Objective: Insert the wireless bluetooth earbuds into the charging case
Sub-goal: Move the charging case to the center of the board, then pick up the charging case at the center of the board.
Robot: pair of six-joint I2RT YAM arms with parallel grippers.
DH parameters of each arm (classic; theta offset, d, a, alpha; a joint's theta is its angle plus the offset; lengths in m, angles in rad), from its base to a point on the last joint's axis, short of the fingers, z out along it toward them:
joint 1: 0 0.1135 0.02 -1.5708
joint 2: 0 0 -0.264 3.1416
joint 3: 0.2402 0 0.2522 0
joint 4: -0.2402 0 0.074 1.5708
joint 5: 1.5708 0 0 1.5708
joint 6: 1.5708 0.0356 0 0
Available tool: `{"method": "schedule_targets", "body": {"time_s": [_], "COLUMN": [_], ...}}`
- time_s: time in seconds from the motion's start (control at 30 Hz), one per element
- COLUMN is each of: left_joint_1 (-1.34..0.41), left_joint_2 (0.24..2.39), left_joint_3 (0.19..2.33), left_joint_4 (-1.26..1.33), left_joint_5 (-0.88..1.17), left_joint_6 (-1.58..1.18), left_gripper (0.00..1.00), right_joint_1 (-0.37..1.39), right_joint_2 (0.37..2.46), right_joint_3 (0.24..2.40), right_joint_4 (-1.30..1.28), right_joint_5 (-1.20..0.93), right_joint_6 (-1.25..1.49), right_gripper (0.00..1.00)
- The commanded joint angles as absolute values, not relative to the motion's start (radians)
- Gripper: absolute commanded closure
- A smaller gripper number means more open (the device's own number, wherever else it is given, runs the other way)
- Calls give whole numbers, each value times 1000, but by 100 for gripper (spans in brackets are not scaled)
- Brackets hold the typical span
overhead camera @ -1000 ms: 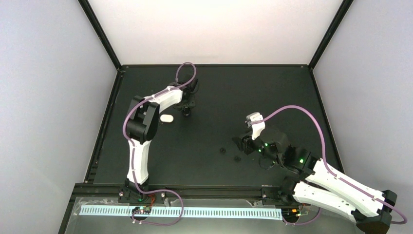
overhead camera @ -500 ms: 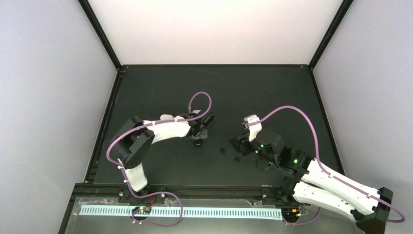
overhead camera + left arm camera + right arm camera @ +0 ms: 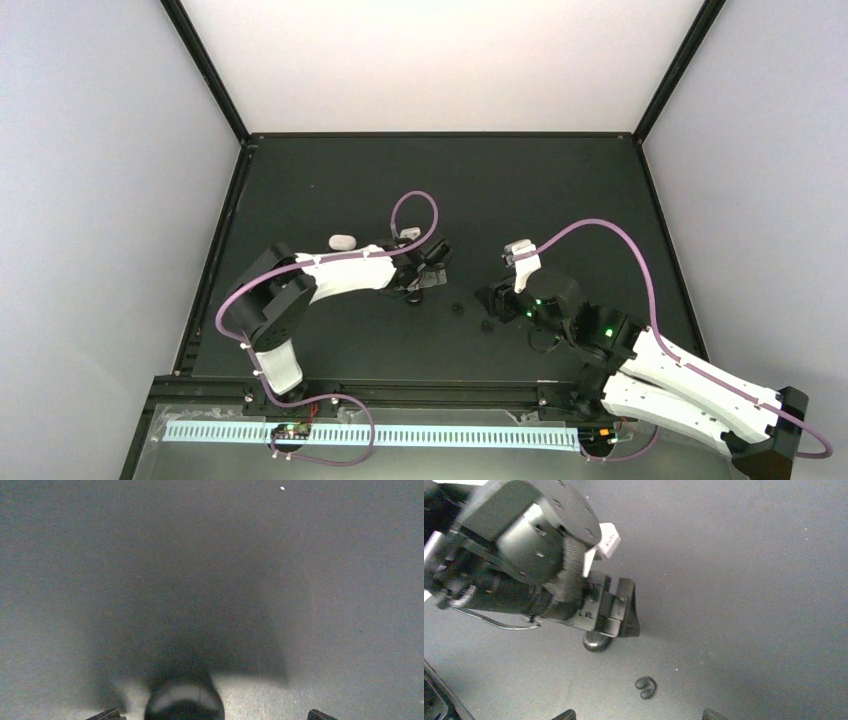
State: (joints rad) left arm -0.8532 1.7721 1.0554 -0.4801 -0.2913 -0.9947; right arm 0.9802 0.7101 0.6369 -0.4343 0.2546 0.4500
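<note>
A black charging case [image 3: 184,702] lies on the dark table between the wide-apart fingers of my left gripper [image 3: 212,715], which is open; the same case [image 3: 596,641] shows under that gripper in the right wrist view. In the top view the left gripper [image 3: 415,290] hangs over mid-table. Two small black earbuds [image 3: 458,309] [image 3: 487,325] lie just right of it. One curled black earbud [image 3: 645,687] rests ahead of my right gripper [image 3: 640,716], which is open and empty. From above, the right gripper [image 3: 497,300] sits close to the earbuds.
A white oval case [image 3: 343,241] lies behind the left forearm. The left arm's wrist and cable [image 3: 524,555] fill the upper left of the right wrist view. Black frame rails [image 3: 440,135] border the table.
The left arm swung from the back, near the white case, forward and right to mid-table. Its jaws went from narrow to wide, leaving the black case on the table. The right arm barely shifted.
</note>
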Motion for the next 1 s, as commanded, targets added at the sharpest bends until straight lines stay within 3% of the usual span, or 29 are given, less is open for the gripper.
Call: {"method": "schedule_targets", "body": {"time_s": [0.0, 0.17, 0.3, 0.47, 0.57, 0.73, 0.97], "left_joint_1": [-860, -839, -754, -673, -670, -669, -668], "left_joint_2": [1632, 1303, 954, 658, 536, 365, 371], "left_joint_3": [1023, 823, 644, 657, 661, 592, 568], "left_joint_4": [-492, -446, -356, -474, -482, -451, -426], "left_joint_5": [-320, -450, -451, -506, -508, -501, -477], "left_joint_6": [-1002, -967, -792, -560, -433, -459, -461], "left_gripper": [1, 1, 1, 1, 1, 1, 1], "right_joint_1": [976, 974, 975, 985, 1019, 1072, 1075], "right_joint_2": [706, 771, 862, 1043, 1209, 1447, 1631], "right_joint_3": [661, 634, 621, 645, 722, 850, 1013], "right_joint_4": [-474, -411, -325, -221, -229, -244, -284], "right_joint_5": [287, 193, 106, 94, 139, 221, 298], "right_joint_6": [486, 525, 506, 526, 544, 586, 514], "right_gripper": [34, 16, 15, 20, 23, 25, 25]}}
